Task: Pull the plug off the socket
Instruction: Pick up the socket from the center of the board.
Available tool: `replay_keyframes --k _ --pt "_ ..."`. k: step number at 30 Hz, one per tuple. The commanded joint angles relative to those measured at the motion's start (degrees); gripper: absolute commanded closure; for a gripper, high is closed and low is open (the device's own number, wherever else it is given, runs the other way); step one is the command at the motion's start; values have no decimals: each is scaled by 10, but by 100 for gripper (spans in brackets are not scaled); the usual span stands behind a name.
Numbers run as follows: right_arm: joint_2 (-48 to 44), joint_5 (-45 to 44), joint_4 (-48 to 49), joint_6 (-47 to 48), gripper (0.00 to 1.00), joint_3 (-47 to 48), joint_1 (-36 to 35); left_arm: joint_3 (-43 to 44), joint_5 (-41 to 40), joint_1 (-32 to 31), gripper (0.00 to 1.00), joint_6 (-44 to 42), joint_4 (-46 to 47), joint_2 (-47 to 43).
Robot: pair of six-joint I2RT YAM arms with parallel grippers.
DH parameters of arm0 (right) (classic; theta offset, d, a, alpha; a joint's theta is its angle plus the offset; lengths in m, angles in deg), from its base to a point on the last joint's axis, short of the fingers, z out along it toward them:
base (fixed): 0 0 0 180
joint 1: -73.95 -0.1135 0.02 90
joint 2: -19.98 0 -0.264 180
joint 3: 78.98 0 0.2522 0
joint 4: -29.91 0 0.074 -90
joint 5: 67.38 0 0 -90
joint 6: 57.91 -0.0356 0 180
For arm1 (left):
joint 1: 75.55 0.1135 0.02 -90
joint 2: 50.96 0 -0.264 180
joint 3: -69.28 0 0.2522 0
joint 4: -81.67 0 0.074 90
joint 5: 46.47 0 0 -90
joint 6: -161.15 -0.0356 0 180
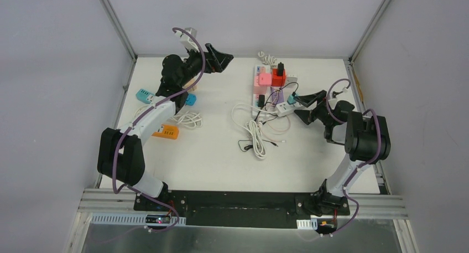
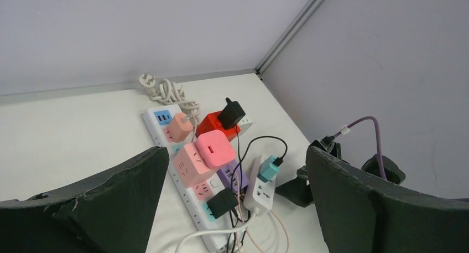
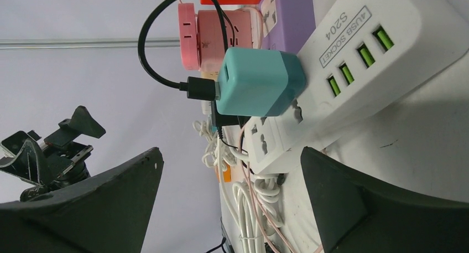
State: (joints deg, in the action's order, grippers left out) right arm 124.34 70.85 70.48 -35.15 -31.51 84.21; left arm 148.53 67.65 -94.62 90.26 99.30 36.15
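A teal plug [image 3: 260, 82] with a black USB cable sits in a small white socket strip [image 3: 359, 59] that has green USB ports. From above, the teal plug [image 1: 291, 99] is on the strip [image 1: 285, 109] at the table's right middle. My right gripper [image 1: 304, 108] stands open just right of the strip, its jaws facing the strip and touching nothing. In the right wrist view the plug lies ahead of the right gripper [image 3: 230, 153], beyond the fingertips. My left gripper [image 1: 221, 58] is raised at the back, open and empty. Its camera shows the teal plug [image 2: 268, 168] far ahead.
A long white power strip [image 2: 160, 118] with a red cube [image 2: 213, 123] beside it carries pink cubes and a black adapter [image 2: 223, 202]. Coiled white cables [image 1: 255, 134] lie in front of it. A cyan block [image 1: 145, 95] and an orange block [image 1: 166, 132] lie by the left arm.
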Motion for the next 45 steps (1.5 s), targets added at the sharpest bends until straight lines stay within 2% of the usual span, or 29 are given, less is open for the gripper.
replay_keyframes --k 1,18,25,29,34,45 --pt "11 -15 48 -10 0 0 -4 9 0 -2 1 6 37 1" --pt "47 -53 28 -1 0 22 -29 3 -5 -2 1 1 35 -8" --pt "-27 -94 -93 86 0 1 -34 3 -8 -2 1 -3 31 -9" --pt "-24 -94 -107 86 0 -3 -48 0 -10 -2 1 -4 32 -12" --pt "27 -87 -73 70 9 15 -72 0 -10 -2 1 -4 32 -12" --pt "72 -129 -38 56 22 34 -70 1 -9 -2 1 -5 31 -11"
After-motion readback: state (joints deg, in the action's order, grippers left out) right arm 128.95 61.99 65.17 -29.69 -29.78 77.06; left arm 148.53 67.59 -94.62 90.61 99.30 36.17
